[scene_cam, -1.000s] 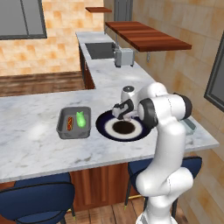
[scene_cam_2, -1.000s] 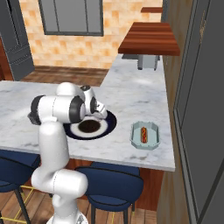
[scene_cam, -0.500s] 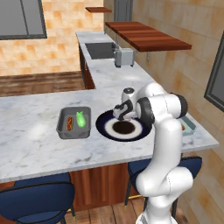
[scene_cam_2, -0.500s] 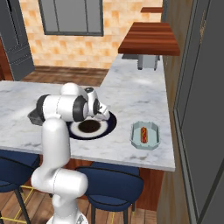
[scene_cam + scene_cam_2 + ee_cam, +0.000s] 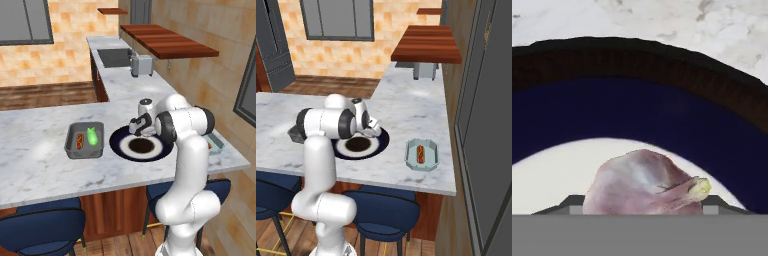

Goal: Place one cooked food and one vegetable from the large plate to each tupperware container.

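Our gripper (image 5: 136,126) sits low over the large plate (image 5: 120,145); it has the garlic between its fingers. The rounded pinkish garlic bulb (image 5: 643,185) might squirt sideways.

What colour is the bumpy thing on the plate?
Pale pinkish-purple with a yellowish tip, best seen in the hand view.

- The arm (image 5: 185,165) is glossy white, built of thick rounded links like fat tubes.
- Dark grey to black rings and round caps mark its joints.
- A broad, bulbous white base segment sits at the bottom.
- The hand (image 5: 136,127) is dark grey, below a small white-capped wrist piece.
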Controlling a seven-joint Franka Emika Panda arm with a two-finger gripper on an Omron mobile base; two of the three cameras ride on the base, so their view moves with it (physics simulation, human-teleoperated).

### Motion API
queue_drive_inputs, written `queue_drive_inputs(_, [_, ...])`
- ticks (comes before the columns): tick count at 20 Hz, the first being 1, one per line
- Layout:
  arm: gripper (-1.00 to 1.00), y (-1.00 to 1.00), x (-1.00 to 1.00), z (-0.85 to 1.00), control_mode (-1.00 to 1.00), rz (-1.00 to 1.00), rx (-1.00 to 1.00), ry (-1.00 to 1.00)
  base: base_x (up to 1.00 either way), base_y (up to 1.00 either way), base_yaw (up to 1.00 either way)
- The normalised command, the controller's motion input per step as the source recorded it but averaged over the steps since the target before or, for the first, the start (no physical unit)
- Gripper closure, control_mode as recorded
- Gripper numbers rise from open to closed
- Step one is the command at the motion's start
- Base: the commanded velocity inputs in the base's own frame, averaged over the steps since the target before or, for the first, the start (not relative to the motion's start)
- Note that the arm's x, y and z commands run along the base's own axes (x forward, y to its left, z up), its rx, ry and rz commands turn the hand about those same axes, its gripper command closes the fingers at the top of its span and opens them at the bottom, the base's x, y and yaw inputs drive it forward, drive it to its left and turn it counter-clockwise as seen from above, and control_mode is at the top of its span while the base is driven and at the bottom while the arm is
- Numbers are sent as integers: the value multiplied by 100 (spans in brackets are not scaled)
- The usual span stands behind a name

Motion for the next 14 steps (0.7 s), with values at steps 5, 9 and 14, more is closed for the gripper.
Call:
queue_drive_inputs(5, [100, -26, -86, 61, -100, 0, 0, -3, 0, 0, 0])
queue_drive_inputs(9, [100, -55, -63, 69, -100, 0, 0, -3, 0, 0, 0])
queue_drive_inputs(14, [100, -77, -47, 30, -100, 0, -3, 1, 0, 0, 0])
